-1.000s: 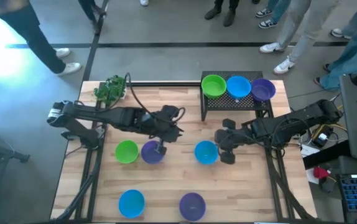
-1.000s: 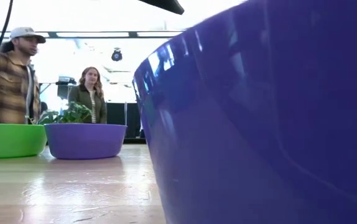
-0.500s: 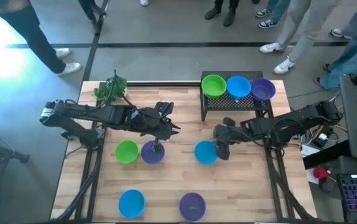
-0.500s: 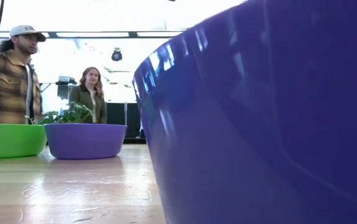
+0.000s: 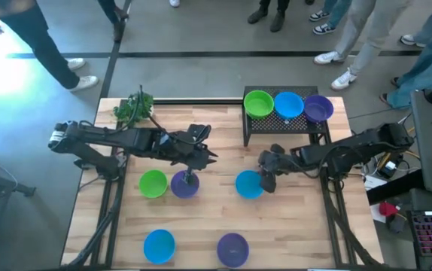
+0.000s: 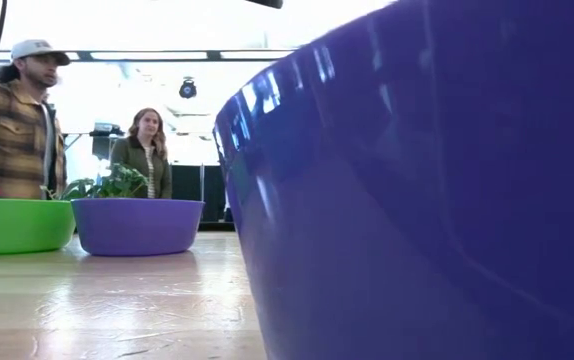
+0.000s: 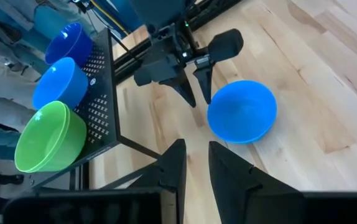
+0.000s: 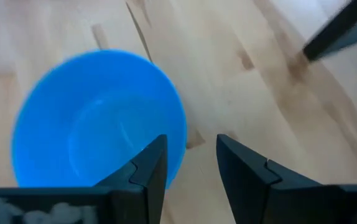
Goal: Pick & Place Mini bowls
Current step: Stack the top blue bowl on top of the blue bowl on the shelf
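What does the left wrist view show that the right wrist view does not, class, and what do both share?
Only the left wrist view shows the black rack carrying a green bowl and two blue-looking bowls, plus the right gripper from outside, fingers open. Only the right wrist view shows one finger overlapping the rim. Both show the blue bowl on the wooden table.

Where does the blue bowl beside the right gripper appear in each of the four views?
High view: blue bowl right of centre on the table, at the right gripper.
Low view: not in it.
Left wrist view: at, with the right gripper just beyond it.
Right wrist view: at, one finger over its rim.
Shared landmark: the black rack, also in the left wrist view.
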`<state>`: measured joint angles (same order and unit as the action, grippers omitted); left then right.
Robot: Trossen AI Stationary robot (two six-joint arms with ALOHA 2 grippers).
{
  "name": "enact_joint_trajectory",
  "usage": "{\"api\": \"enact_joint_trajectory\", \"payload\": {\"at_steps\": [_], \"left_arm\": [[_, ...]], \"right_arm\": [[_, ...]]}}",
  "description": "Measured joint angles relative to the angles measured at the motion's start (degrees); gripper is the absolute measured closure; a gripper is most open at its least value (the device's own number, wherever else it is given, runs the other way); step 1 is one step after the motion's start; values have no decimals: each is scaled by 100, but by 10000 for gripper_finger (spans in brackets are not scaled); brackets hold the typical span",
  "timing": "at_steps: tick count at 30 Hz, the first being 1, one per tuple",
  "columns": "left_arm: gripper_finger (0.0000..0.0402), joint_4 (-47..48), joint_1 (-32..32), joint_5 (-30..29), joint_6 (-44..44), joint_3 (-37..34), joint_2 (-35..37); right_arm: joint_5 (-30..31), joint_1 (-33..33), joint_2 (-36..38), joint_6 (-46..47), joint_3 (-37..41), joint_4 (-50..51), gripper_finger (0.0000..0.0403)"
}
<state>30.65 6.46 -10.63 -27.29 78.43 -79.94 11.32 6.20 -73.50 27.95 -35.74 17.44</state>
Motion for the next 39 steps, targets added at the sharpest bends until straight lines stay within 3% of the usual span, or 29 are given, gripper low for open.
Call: {"api": "enact_joint_trajectory", "payload": {"at_steps": [17, 23, 26, 33, 39], "left_arm": [[337, -1, -2, 0, 11, -8, -2], [337, 9, -4, 0, 11, -8, -4], [337, 12, -4, 0, 11, -8, -4], [337, 29, -4, 0, 17, -8, -4], [337, 28, -4, 0, 21, -8, -4]], "right_arm": [[-111, 2, -1041, -101, 154, -622, 274], [-344, -19, -1197, -140, 69, -609, 345], [-392, -20, -1122, -134, 61, -647, 385], [-385, -22, -576, -160, -45, -407, 394], [-18, -32, 205, -144, -679, 806, 394]]}}
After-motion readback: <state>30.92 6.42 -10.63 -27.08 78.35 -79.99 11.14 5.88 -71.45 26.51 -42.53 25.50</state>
